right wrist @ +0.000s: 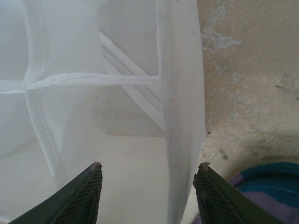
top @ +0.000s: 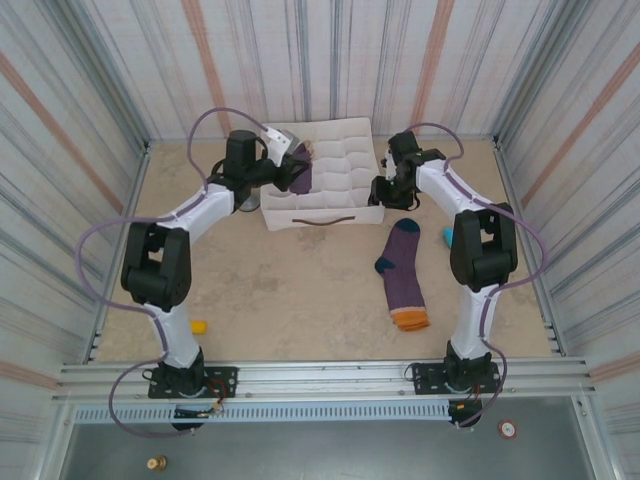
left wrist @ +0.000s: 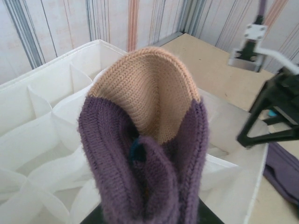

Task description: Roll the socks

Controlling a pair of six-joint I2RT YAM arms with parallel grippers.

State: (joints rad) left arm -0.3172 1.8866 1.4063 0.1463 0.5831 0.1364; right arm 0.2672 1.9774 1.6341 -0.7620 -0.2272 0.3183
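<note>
Left gripper [top: 285, 172]: closed on the rolled sock [top: 300, 175], which it holds above the back-left part of the white divided organizer box [top: 320, 218]. In my left wrist view the rolled sock [left wrist: 145, 149] is a purple bundle with a rounded tan part at the top and a speck of teal in the fold. It hangs over the fabric compartments; I cannot tell which cell is under it.

Right gripper [right wrist: 148, 167]: fingers [right wrist: 88, 191] apart, gripping nothing. They straddle the box's right-hand wall [right wrist: 180, 116], one finger over a compartment, the other out over the table [right wrist: 252, 84]. From overhead the right gripper [top: 385, 190] sits at the box's right end.

Second sock: the flat sock [top: 404, 275] lies unrolled on the table [top: 280, 280], in front of the box's right corner. Dark toe toward the box, orange cuff toward the arm bases. Its toe [right wrist: 266, 184] shows just beside the right finger.

A small yellow block [top: 200, 327] lies near the left arm's base.
</note>
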